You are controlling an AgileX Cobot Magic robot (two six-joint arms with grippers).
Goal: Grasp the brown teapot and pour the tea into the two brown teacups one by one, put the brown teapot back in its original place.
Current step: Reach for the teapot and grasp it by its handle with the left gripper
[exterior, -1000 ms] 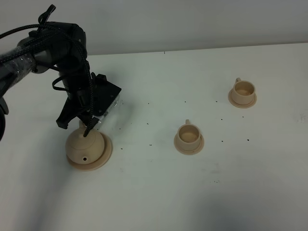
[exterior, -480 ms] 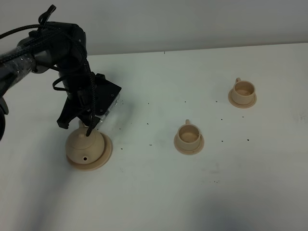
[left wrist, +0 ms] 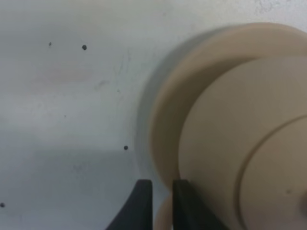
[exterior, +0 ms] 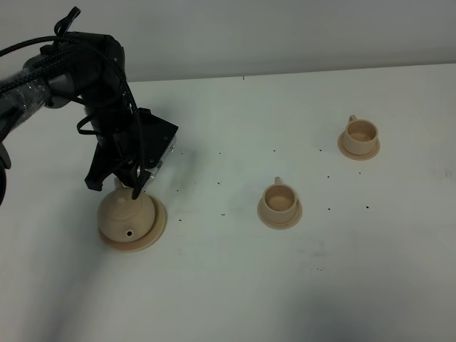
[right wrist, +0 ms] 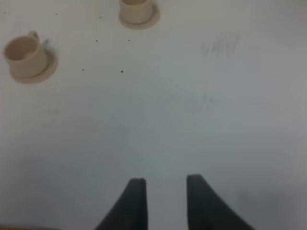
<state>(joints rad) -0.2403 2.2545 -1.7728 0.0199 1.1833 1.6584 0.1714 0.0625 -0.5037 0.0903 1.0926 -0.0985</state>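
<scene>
Left wrist view: the left pincer (left wrist: 161, 207) is clamped on the loop handle of the brown teapot (left wrist: 230, 158), which sits on its wide saucer (left wrist: 168, 110) just ahead of the fingers. The right pincer (right wrist: 165, 201) hangs over the bench (right wrist: 192, 120) with fingers apart; the nearer teacup (right wrist: 25, 55) and the farther teacup (right wrist: 138, 10) stand well beyond it.

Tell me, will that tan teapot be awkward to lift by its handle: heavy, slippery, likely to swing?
Probably stiff and breakable: the teapot looks like smooth ceramic. Gripped only at one side by the left gripper, it may tilt spout-down, being squat and round. Its smooth surface could slip, and the saucer beneath may shift.
</scene>
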